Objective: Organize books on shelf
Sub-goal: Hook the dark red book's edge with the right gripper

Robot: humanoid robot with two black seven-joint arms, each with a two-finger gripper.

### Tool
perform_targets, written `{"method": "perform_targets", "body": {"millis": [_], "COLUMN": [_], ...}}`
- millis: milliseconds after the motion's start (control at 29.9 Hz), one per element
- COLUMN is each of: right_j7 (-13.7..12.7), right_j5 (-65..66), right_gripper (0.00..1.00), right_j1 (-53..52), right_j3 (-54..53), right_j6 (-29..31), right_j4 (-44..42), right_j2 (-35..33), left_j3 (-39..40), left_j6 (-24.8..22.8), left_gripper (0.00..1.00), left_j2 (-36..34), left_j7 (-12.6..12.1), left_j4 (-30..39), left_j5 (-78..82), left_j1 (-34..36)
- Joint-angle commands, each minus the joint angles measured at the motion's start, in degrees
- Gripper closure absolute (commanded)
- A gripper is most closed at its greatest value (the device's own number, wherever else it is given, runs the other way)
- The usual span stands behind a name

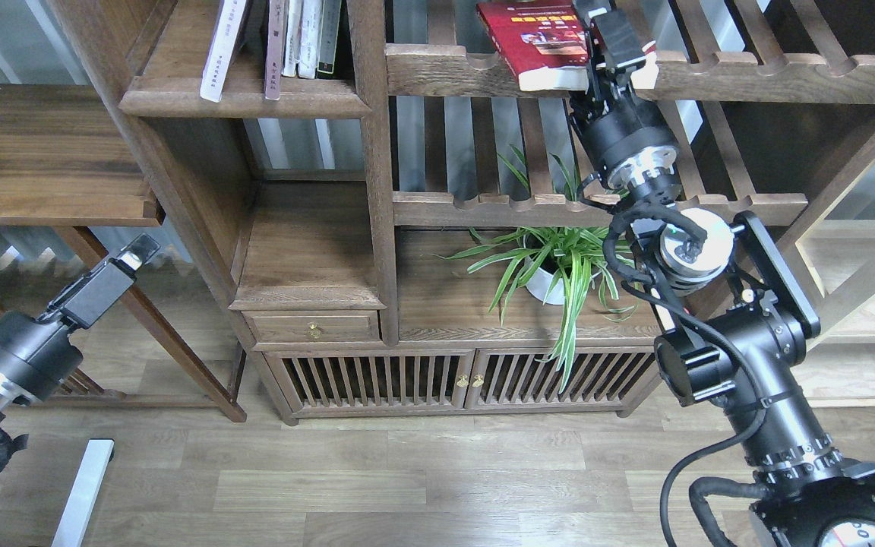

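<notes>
So the red book [542,42] is lying flat on the top slatted rack [749,76], the one with the scalloped front rail, and its near end with the white page block sticks out a bit over that rail. The right gripper [611,39] is up against the book's right-hand edge, one finger on top of the cover and the rest of it tucked just under the rail, so it looks clamped on the book, though the lower finger is mostly hidden.

Taking that red book as the reference: the solid dark shelf [244,95] with the thick rounded front edge is off to its left, past the upright post. A few books stand on it, a white one [222,47] leaning at the left, then a thin brownish spine [276,47] and a small pale bunch [312,36] close to the post.

Straight below the red book, two levels down, there's a spider plant in a white pot [551,270] with the right arm passing in front of its leaves.

The left gripper [127,258] is way down and to the left of the book, hanging over the wooden floor [407,479] near a side table's leg. Its fingers look pressed together with nothing between them.
</notes>
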State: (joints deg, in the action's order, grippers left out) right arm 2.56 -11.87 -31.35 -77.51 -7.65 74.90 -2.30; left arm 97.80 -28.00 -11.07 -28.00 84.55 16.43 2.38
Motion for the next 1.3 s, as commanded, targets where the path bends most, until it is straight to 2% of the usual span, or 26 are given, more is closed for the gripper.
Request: {"method": "perform_targets", "body": {"millis": [0,134,234,434,668,702,1036,1270], "right_j7": [0.1,0.0,0.1,0.3,0.2,0.2,0.6,0.4], "right_j5": [0.0,0.0,0.0,0.1,0.1,0.2,0.4,0.2], "right_gripper": [0.07,0.11,0.22,0.59,0.93,0.95,0.95,0.95], "right_j1": [-0.1,-0.1,0.3,0.6,0.6,0.6,1.6,1.9], "right_j3": [0.1,0.1,0.1,0.0,0.2,0.3,-2.8,-6.9], "right_j6": [-0.3,-0.3,-0.2,0.5,2.6,3.3,4.8,10.3], "right_j4": [0.1,0.1,0.1,0.1,0.1,0.0,0.0,0.8], "right_j2": [0.2,0.1,0.3,0.1,-2.4,-3.0,-4.3,-6.3], "left_j3": [0.0,-0.1,-0.1,0.1,0.3,0.3,0.2,0.1], "left_j6": [0.0,0.0,0.0,0.0,0.0,0.0,0.0,0.0], "left_gripper": [0.01,0.01,0.01,0.01,0.01,0.01,0.01,0.01], "left_j2": [0.0,0.0,0.0,0.0,0.0,0.0,0.0,-0.5], "left_j7": [0.0,0.0,0.0,0.0,0.0,0.0,0.0,0.0], "left_j4": [-0.2,-0.2,-0.1,-0.2,-0.3,-0.4,-0.4,-4.0], "left_j5": [0.0,0.0,0.0,0.0,0.0,0.0,0.0,0.1], "left_j1": [0.0,0.1,0.0,0.1,0.0,0.0,0.0,1.0]}}
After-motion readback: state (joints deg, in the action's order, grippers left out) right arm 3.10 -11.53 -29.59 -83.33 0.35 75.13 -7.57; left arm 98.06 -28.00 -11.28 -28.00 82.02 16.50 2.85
